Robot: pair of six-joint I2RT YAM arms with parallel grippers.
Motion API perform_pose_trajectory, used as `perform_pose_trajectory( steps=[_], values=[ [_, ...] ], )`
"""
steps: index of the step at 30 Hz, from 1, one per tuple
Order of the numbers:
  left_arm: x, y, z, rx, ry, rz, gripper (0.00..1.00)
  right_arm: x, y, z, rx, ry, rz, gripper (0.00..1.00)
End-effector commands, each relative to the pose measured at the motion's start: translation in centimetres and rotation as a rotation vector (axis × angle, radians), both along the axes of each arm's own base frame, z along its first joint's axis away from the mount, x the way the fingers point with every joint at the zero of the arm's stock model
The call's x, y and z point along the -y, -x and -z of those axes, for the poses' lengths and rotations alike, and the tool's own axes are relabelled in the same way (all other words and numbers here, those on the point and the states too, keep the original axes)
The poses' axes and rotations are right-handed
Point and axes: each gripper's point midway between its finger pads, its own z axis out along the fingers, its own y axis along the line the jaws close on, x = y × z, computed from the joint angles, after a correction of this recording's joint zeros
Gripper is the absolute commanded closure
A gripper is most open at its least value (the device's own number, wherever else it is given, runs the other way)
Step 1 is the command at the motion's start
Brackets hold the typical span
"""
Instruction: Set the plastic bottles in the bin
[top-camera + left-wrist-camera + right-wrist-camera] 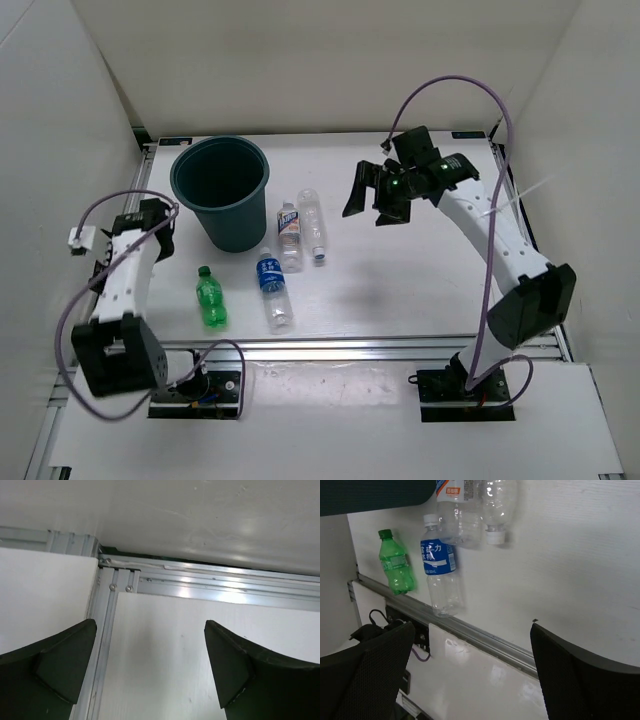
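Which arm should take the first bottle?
Probably right. The right gripper, jaws open, is nearest the plain clear bottle, and its wrist camera sees it. The left gripper faces a corner of the table, with no bottle in view.

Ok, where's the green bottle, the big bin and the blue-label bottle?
green bottle (211,300), top view, middle of its body.
bin (232,228), top view, outer wall.
blue-label bottle (270,277), top view, its label.
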Motion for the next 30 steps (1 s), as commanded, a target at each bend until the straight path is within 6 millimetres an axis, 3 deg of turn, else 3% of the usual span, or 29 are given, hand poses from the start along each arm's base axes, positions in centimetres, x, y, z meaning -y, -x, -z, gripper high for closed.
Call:
perform_pose_trajectory(
  steps=[1,4,6,11,12,13,14,19,24,27,30],
  values=[
    [2.5,3.8,-0.6,-0.013,0.156,0.056,0.00,-2.5,-1.5,-0.7,0.031,-0.088,-0.088,0.00],
    [4.5,4.9,-0.9,0.106,0.249,0.109,0.00,-4.2,-3.1,0.6,-0.021,-0.163,-0.126,0.00],
    [5.4,5.1,-0.7,0.025,0.296,0.200,0.00,-5.3,-4.9,1.9,-0.057,-0.183,-0.139,0.00],
    [6.5,4.4,-2.2,0.028,0.315,0.323,0.00,-7.2,-9.1,3.2,-0.008,-0.179,-0.187,0.00],
    [6.8,4.4,-2.4,0.029,0.311,0.355,0.00,-7.3,-10.0,5.0,-0.032,-0.149,-0.169,0.00],
    [6.9,4.2,-3.0,0.041,0.305,0.377,0.00,-7.2,-11.3,4.7,-0.002,-0.145,-0.161,0.00],
    [7.0,3.9,-3.9,0.065,0.297,0.399,0.00,-7.4,-11.8,6.3,-0.028,-0.135,-0.159,0.00],
    [7.8,3.6,-6.5,0.152,0.304,0.508,0.00,-7.8,-13.1,9.9,-0.087,-0.127,-0.155,0.00],
    [8.2,4.0,-6.7,0.127,0.312,0.579,0.00,-8.6,-13.4,13.9,-0.158,-0.144,-0.166,0.00],
    [9.7,3.1,-6.8,0.112,0.359,0.724,0.00,-9.0,-14.2,15.6,-0.166,-0.142,-0.166,0.00],
    [11.6,1.5,-8.6,0.193,0.350,0.925,0.00,-9.6,-14.3,16.8,-0.183,-0.169,-0.195,0.00]
  ],
)
